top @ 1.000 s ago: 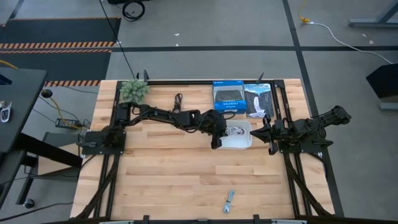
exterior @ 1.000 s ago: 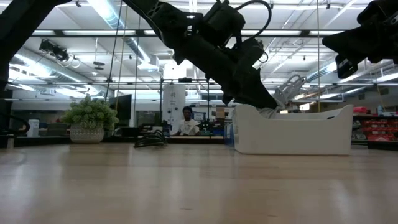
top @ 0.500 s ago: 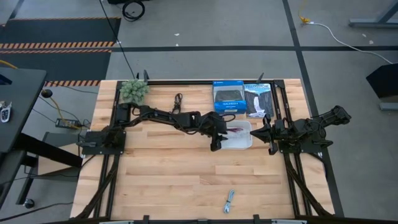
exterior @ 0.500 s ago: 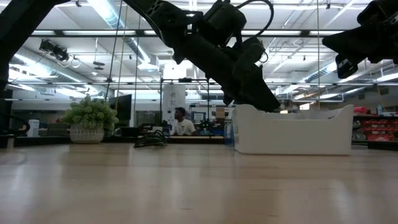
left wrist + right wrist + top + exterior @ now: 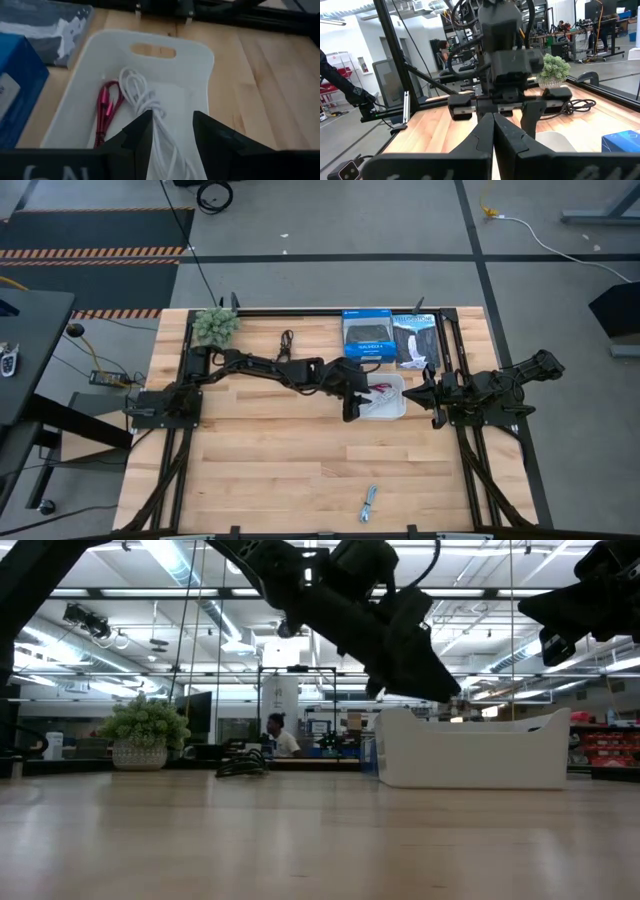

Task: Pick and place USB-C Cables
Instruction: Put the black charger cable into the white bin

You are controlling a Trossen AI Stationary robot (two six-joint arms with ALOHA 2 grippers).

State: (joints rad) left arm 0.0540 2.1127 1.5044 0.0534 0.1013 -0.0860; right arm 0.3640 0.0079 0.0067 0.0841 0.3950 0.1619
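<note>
My left gripper (image 5: 352,404) hangs open above the left end of the white tray (image 5: 397,414); in the low view it (image 5: 432,690) is just over the tray's rim (image 5: 470,730). In the tray lie the white cable (image 5: 149,107) and the red cable (image 5: 106,106), side by side on its floor; the white one shows through the gap of my left gripper (image 5: 172,135). The black cable (image 5: 286,340) lies near the table's far edge, the grey-silver cable (image 5: 369,503) near its near edge. My right gripper (image 5: 431,395) waits shut to the right of the tray.
A blue box (image 5: 366,335) and a black box (image 5: 414,340) lie just beyond the tray. A fuzzy green clump (image 5: 215,326) sits at the far left corner. Bare wood spreads across the table's middle and near half. A person (image 5: 275,735) is in the room behind.
My left gripper has risen out of the tray, from below its rim to above it. The white cable has been let down from above the rim onto the tray's floor beside the red one.
</note>
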